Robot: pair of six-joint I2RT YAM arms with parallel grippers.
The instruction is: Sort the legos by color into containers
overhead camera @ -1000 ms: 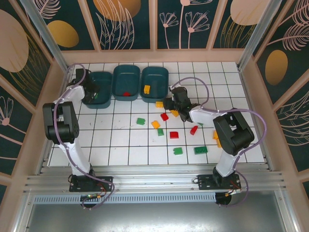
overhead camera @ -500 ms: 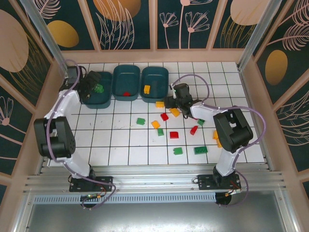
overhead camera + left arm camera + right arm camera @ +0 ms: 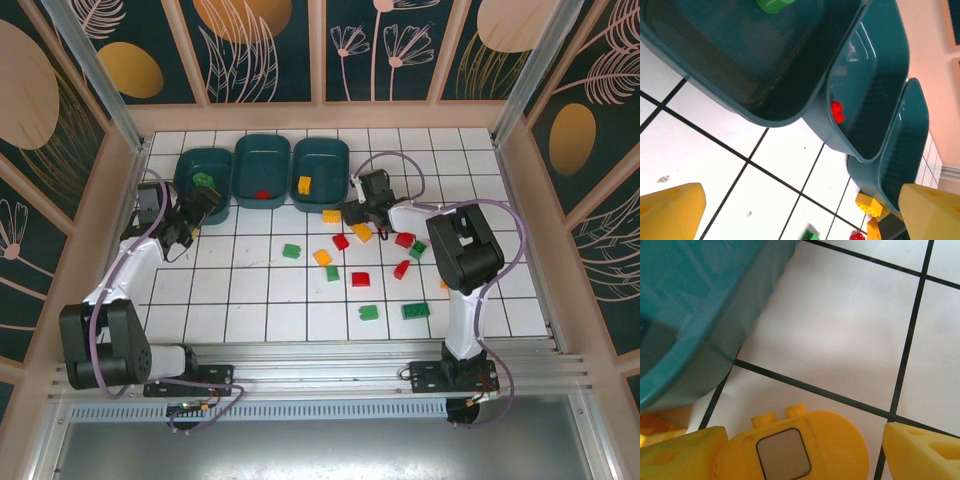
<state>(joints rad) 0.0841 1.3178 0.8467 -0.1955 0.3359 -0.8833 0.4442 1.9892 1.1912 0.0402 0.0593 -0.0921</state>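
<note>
- left pincer: spread wide with nothing between the jaws. it hangs over the white tiled table, just in front of the left bin.
- right pincer: jaws spread either side of a yellow brick, which lies on the table beside the right bin. one finger looks in contact and the other stands clear, so there is no pinch yet.
- bins: the left bin holds a green piece, the middle bin a red piece, and the right bin a yellow piece.
- loose bricks: red, green and yellow, scattered on the tiles in front of the bins.
- handling: expect light, stiff, glossy plastic that may slip or skid when nudged. take hold across two flat opposite side walls, not the studs, and keep the grip square and centred.
</note>
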